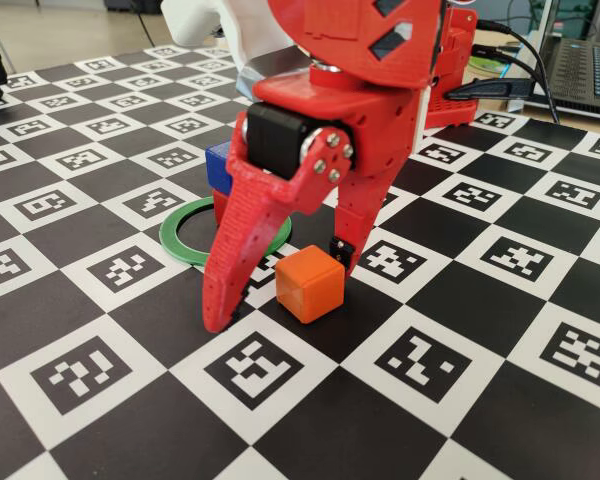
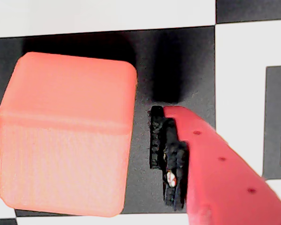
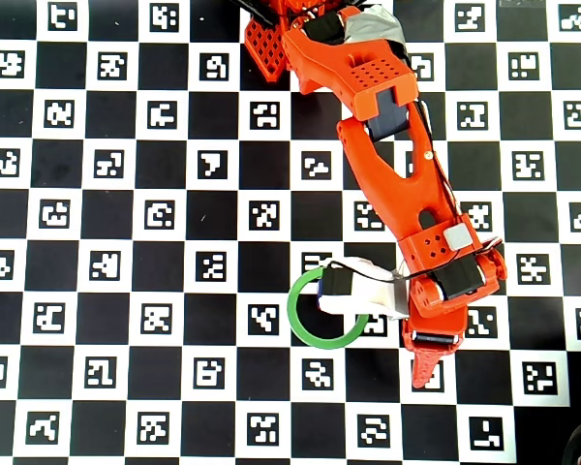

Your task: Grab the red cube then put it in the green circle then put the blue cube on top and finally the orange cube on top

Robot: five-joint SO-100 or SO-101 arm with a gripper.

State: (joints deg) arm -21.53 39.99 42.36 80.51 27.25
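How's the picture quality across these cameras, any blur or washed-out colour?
Wrist view: soft and overexposed, the orange cube washed to pale salmon, a shadow behind it. Fixed view: sharp on the cube, background laptop blurred. Overhead view: even light, crisp checkerboard mat.

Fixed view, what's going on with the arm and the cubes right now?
The gripper is lowered with its jaws open around the orange cube, which sits on the checkered mat, not yet gripped. Behind it, the blue cube is stacked on the red cube at the green circle.
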